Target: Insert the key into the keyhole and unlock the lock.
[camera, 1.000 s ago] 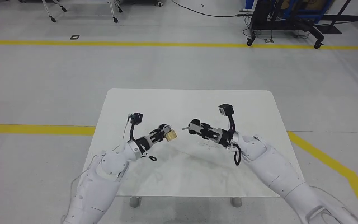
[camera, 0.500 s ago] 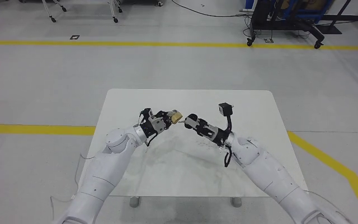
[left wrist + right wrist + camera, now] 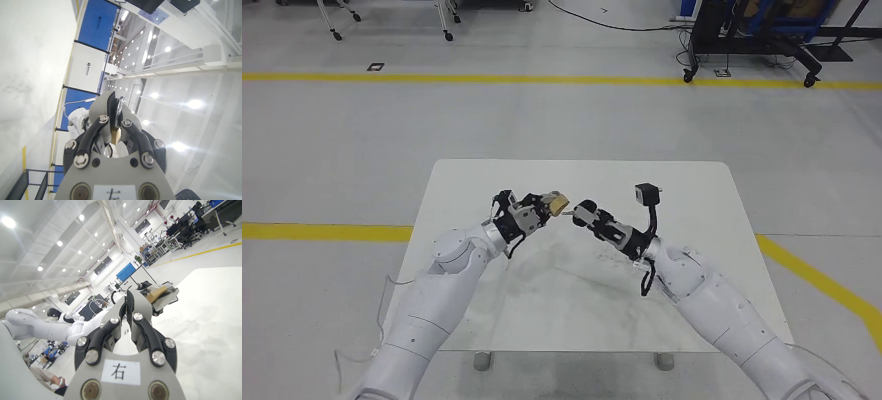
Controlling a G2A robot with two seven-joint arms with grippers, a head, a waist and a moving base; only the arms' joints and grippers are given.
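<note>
Above the bench (image 3: 682, 200), the lock (image 3: 557, 204) is clamped between the fingers of the left gripper (image 3: 549, 206), its brass body turned toward the right gripper (image 3: 579, 212) just beside it. The right gripper's fingers are pressed together. A key between them can just be made out.

White table (image 3: 682, 190) on grey floor (image 3: 342, 130); yellow lines (image 3: 442, 76); bright ceiling lights (image 3: 8, 221)

Probably a robotics lab: yellow floor lines (image 3: 542, 78), workstations (image 3: 184, 232), ceiling lights (image 3: 59, 243).

white table (image 3: 692, 200), rounded corners, faint scuffs
</note>
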